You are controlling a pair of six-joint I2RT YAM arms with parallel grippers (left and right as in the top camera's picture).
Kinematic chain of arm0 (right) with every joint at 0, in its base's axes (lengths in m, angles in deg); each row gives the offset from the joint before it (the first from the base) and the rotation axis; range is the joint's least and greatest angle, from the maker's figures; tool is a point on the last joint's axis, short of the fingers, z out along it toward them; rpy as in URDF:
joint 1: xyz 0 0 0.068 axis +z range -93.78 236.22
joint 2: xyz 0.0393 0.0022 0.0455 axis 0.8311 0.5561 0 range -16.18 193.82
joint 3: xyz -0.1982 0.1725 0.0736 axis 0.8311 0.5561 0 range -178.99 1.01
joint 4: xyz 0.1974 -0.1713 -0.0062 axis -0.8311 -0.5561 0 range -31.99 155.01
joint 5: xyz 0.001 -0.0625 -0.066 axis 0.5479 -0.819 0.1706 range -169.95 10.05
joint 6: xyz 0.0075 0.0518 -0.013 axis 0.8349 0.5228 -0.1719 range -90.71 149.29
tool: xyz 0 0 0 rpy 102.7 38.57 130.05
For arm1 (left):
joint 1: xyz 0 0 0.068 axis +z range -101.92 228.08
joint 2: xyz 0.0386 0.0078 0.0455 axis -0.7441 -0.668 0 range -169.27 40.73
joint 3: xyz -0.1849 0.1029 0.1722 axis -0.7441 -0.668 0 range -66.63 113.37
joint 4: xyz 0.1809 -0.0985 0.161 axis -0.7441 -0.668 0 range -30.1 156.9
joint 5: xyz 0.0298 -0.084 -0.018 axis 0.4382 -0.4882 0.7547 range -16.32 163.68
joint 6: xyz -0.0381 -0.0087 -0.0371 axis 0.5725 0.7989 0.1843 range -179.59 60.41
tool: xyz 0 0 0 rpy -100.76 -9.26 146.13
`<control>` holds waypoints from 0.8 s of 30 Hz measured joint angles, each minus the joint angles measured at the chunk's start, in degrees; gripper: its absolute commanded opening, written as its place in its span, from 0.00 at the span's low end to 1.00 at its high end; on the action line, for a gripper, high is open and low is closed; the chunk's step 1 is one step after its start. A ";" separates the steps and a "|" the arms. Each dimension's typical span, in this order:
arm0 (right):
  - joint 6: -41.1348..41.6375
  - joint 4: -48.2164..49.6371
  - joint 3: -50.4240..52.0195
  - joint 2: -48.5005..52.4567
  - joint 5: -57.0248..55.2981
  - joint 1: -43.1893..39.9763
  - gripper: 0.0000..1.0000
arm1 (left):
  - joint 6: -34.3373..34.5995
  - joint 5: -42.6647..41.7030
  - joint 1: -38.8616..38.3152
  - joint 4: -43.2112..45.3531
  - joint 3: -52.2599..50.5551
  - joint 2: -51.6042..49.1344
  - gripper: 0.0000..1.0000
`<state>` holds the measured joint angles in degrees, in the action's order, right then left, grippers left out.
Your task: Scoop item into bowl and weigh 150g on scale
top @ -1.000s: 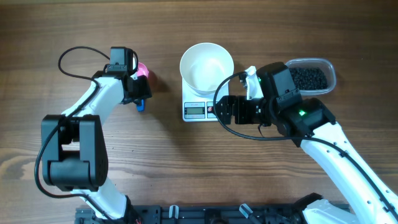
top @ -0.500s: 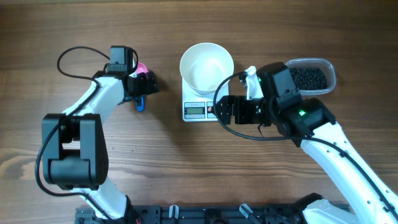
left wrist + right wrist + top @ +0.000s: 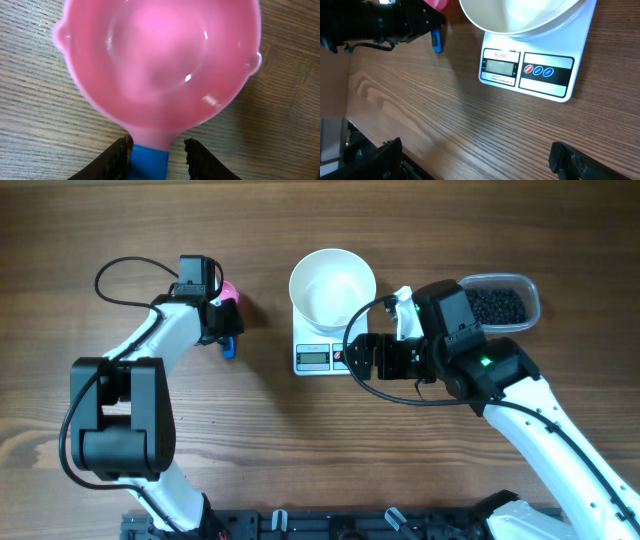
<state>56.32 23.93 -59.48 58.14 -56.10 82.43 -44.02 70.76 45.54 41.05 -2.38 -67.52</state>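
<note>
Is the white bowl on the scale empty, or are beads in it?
Empty: the round white bowl shows bare white inside; tiny black beads lie in the clear plastic tub.

light: bright, even | shadows: soft | glare: specks on pink scoop (image 3: 150, 65)

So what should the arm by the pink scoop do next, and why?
Probably squeeze the left gripper firmly onto the blue handle. Its fingers sit either side of it, the pink scoop lies empty on the table, and the white bowl on the scale is empty too.
</note>
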 measured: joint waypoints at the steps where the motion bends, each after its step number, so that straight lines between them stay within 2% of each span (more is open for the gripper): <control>1: 0.00 -0.02 0.00 0.00 0.00 0.00 0.97 | 0.00 0.00 0.00 -0.02 0.00 0.00 0.43; 11: 0.00 -0.50 0.00 0.00 0.02 0.00 0.97 | 0.00 -2.97 0.00 -0.04 0.00 0.00 0.43; 18: 0.00 -0.50 0.00 0.00 0.00 0.00 0.97 | 0.17 -2.12 0.00 0.00 0.00 0.00 0.35; 20: 0.00 -0.50 0.00 0.00 0.00 0.00 0.97 | 0.20 -1.20 0.00 0.00 0.00 0.00 0.26; 24: 0.63 -0.68 0.00 0.00 0.02 0.00 0.97 | 0.20 -0.74 0.00 0.00 0.00 0.00 0.23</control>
<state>56.95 23.25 -59.48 58.14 -56.08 82.43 -43.82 70.02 45.54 41.05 -2.38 -67.52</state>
